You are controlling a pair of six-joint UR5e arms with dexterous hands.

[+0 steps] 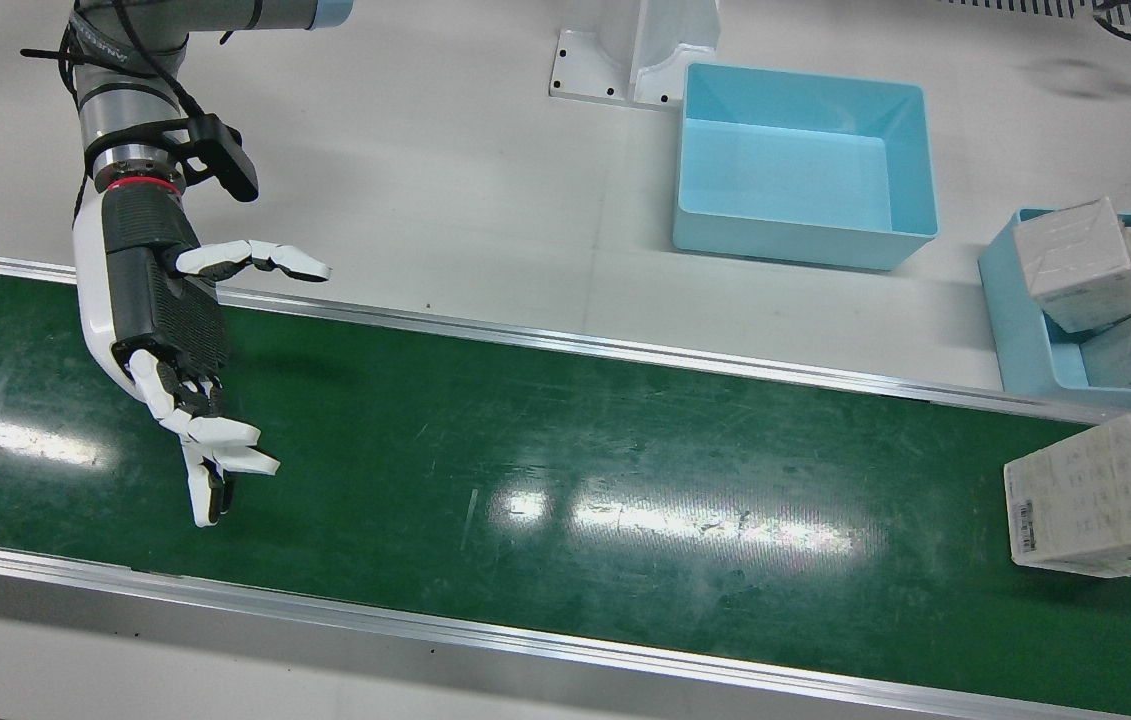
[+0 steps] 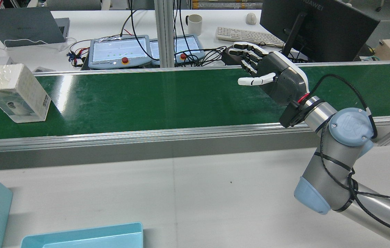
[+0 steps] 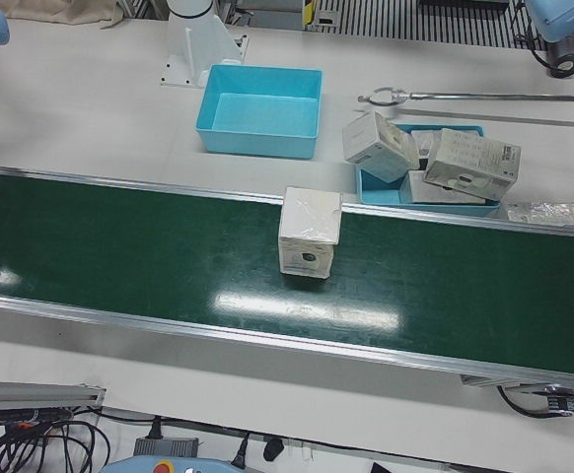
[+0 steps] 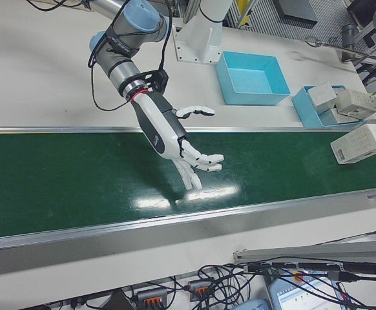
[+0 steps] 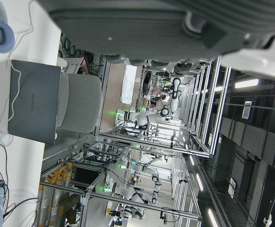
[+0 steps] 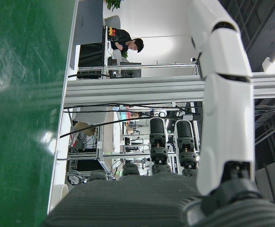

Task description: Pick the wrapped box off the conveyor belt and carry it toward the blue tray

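The wrapped box (image 1: 1105, 500) is white and plastic-wrapped. It stands on the green conveyor belt (image 1: 565, 450) at the front view's right edge; it also shows in the rear view (image 2: 15, 93), left-front view (image 3: 307, 232) and right-front view (image 4: 362, 143). The empty blue tray (image 1: 805, 165) sits on the white table beyond the belt. My right hand (image 1: 175, 330) hovers open over the belt at its other end, far from the box, fingers spread and holding nothing; it also shows in the rear view (image 2: 274, 75). Only the left hand's dark palm (image 5: 128, 19) shows; its fingers are hidden.
A second blue tray (image 1: 1025, 330) holding several wrapped boxes sits beside the belt, near the box. An arm pedestal base (image 1: 625, 60) stands next to the empty tray. Aluminium rails (image 1: 565, 345) edge the belt. A monitor (image 2: 319, 27) and keyboard (image 2: 246, 34) stand behind the belt.
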